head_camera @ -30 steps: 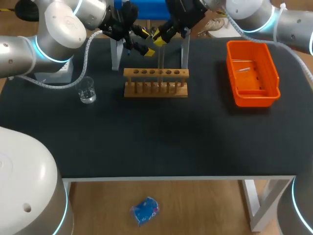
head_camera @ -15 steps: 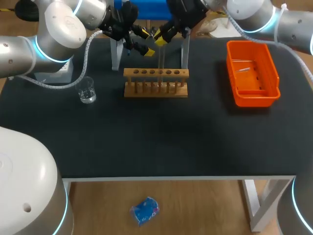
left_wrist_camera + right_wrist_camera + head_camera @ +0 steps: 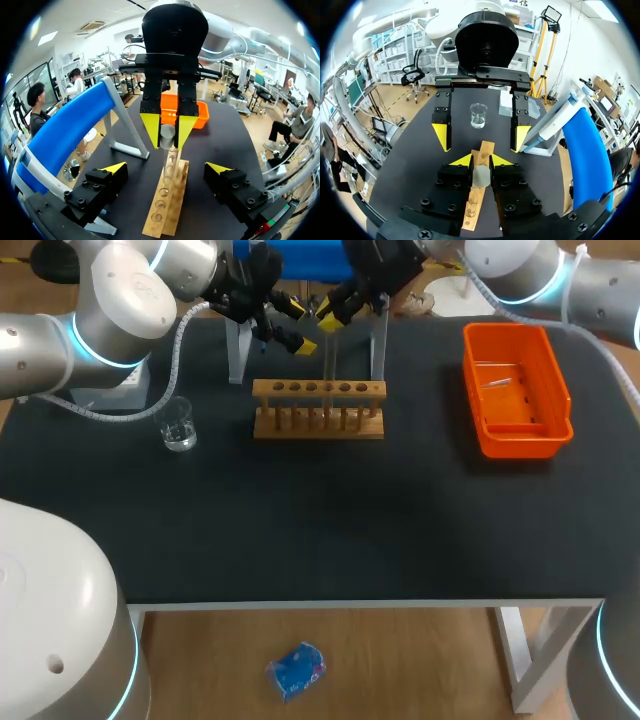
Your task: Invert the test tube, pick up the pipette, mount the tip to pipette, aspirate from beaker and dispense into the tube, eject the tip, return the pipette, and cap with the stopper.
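At the desk's [image 3: 320, 520] back edge, near its middle, the right gripper [image 3: 329, 320] is clamped on the top of a glass test tube [image 3: 328, 360]. Its yellow tips press the tube from two sides, and the tube stands upright over the wooden rack [image 3: 318, 390]. Whether the tube's lower end sits in a rack hole or hangs just above it cannot be told.

The left gripper [image 3: 300, 326] hangs just beside the tube. Its fingers are spread wide, touching nothing, with the tube ahead and between them in its own wrist view.

A clear beaker [image 3: 179, 426] stands near the desk's left edge, apart from the rack. An orange bin [image 3: 558, 380] lies by the right edge. The grey legs of a blue-topped stand [image 3: 236, 350] rise behind the rack, and no pipette can be made out on it.

The step in hand looks to be the first one, inverting the test tube; everything from the pipette onward appears not yet begun.

The next move probably calls for lifting the tube fully clear of the rack, then either turning it over or passing it to the waiting left fingers. In a handover, the left fingers should close on the glass before the right ones let go.
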`<state>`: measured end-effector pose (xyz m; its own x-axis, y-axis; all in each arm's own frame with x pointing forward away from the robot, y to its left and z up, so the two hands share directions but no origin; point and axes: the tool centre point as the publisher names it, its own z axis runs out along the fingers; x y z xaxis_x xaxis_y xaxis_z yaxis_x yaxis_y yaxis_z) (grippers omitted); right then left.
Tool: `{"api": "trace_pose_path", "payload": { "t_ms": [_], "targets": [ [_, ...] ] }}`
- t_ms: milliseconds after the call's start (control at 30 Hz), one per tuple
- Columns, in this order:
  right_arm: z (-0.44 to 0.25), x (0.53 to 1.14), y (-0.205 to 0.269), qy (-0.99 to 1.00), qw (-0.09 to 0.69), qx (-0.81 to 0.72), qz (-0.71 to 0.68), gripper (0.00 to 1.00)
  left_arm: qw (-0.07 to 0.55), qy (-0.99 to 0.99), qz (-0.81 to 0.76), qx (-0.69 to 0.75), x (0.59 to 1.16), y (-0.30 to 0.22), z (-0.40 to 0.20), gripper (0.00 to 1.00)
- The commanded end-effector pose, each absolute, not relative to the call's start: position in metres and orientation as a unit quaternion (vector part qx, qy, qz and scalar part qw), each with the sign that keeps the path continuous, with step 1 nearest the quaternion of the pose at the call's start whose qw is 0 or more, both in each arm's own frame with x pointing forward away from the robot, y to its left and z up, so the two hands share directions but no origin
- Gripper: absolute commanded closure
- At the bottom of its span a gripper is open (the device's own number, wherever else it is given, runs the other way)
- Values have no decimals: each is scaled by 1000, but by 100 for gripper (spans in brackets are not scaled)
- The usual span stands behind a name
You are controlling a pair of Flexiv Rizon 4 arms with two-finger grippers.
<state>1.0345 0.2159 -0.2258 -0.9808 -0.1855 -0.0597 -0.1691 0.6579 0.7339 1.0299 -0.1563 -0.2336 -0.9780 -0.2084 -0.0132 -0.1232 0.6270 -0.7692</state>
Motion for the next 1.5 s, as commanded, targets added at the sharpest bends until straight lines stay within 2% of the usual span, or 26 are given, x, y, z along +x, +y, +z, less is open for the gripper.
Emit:
{"api": "trace_pose_path", "payload": {
  "t_ms": [33, 1500],
  "targets": [
    [-229, 1036, 217, -910, 15, 98, -403, 100, 48, 901, -420, -92, 1031, -156, -233, 0],
    [-224, 1032, 219, -909, 15, 100, -405, 100, 48, 901, -420, -92, 1031, -156, -233, 0]
  ]
}}
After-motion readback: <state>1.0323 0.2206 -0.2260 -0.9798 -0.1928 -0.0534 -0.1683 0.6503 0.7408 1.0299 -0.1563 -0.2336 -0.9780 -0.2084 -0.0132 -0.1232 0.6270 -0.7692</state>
